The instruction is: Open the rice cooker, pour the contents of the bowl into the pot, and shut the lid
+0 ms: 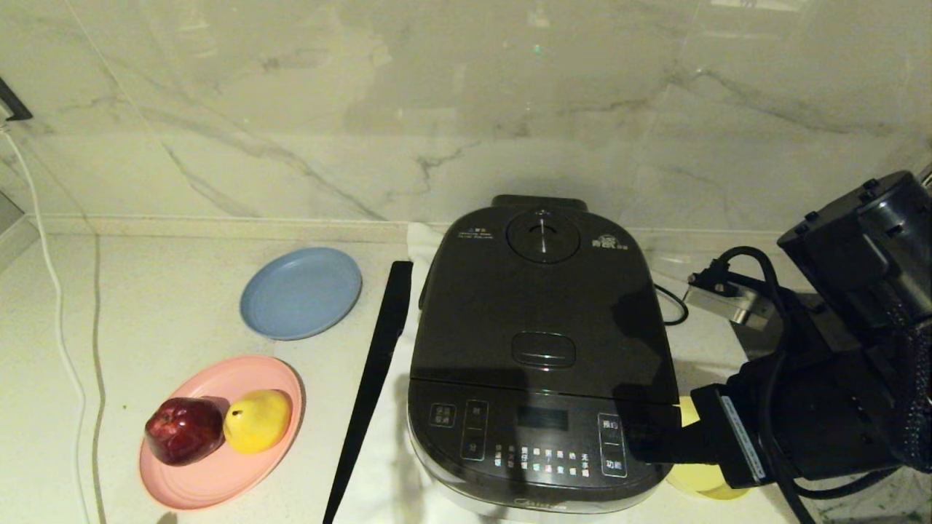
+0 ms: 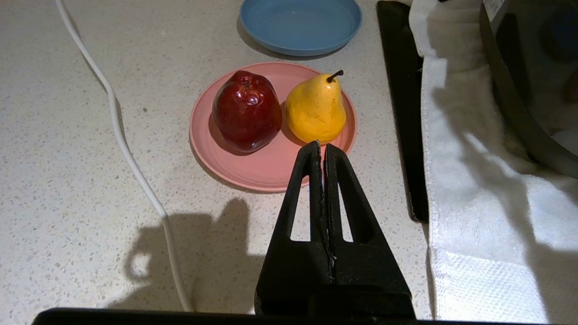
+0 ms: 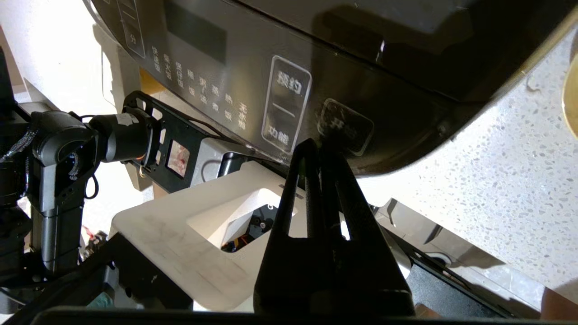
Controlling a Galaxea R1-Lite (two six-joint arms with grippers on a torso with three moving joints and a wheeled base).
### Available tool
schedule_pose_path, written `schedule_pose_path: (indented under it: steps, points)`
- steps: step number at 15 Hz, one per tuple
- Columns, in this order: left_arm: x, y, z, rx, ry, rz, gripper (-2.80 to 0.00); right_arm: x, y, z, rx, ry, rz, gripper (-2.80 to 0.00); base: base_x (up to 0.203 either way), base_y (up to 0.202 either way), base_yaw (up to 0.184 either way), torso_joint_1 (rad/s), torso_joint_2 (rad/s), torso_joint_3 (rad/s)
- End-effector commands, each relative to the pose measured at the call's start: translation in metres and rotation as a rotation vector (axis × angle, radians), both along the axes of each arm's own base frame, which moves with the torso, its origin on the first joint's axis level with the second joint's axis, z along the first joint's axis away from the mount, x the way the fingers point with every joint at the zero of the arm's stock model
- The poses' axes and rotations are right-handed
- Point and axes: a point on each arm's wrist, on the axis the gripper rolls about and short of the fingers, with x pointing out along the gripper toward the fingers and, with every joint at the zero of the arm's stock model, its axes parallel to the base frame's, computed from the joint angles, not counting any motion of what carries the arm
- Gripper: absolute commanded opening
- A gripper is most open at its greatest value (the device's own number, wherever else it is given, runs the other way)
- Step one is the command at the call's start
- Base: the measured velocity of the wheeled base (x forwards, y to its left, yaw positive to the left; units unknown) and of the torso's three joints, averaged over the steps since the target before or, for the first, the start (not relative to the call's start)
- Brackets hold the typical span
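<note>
Right gripper (image 3: 321,146), fingers pressed together and empty, is hovering at the rice cooker (image 1: 539,356) control panel, lid (image 1: 539,298) down. Pale yellow bowl (image 1: 699,477) is sitting beside the cooker under that arm; a careless sweep risks tipping it. Left gripper (image 2: 322,149), likewise closed, is idling over the pink plate (image 2: 266,171).

The rice cooker (image 1: 539,356) fills the counter's middle, lid (image 1: 542,306) shut. On its left lies a white towel (image 2: 474,189) edged by a black strip (image 1: 375,378) — beyond that, a pink plate (image 1: 218,466) with an apple (image 1: 183,429) and pear (image 1: 257,420), and a blue plate (image 1: 301,292). Open counter (image 1: 145,306) lies between plates and wall. On the right, the yellow bowl (image 1: 699,477) sits just beside the cooker — the right gripper (image 3: 321,146), fingers together, crowds that front corner.
</note>
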Motion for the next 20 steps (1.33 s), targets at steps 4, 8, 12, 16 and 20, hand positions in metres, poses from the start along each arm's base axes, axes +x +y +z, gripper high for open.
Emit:
schedule_pose_path:
  steps: [4, 8, 12, 16, 20]
  points:
    - [0.000, 0.000, -0.001, 0.000, 0.003, 0.000, -2.80, -0.001, -0.001, 0.000, 0.002, 0.003, -0.001, -2.80, 0.000, 0.000, 0.000, 0.000, 0.00, 0.000]
    - [0.000, 0.000, -0.001, 0.000, 0.003, 0.000, -2.80, 0.001, -0.002, -0.008, -0.008, 0.018, -0.007, -2.80, 0.000, 0.000, 0.000, 0.000, 0.00, 0.000]
    - [0.000, 0.000, -0.001, 0.000, 0.002, 0.000, -2.80, 0.001, -0.002, -0.009, -0.006, 0.015, -0.010, -2.80, 0.000, 0.000, 0.000, 0.000, 0.00, 0.000]
    - [0.000, 0.000, -0.001, 0.000, 0.002, 0.000, -2.80, 0.002, -0.003, -0.010, -0.006, 0.014, -0.015, -2.80, 0.000, 0.000, 0.000, 0.000, 0.00, 0.000]
    - [0.000, 0.000, -0.001, 0.000, 0.004, 0.000, -2.80, 0.004, -0.006, -0.013, -0.011, 0.022, -0.028, -2.80, 0.000, 0.000, 0.000, 0.000, 0.00, 0.000]
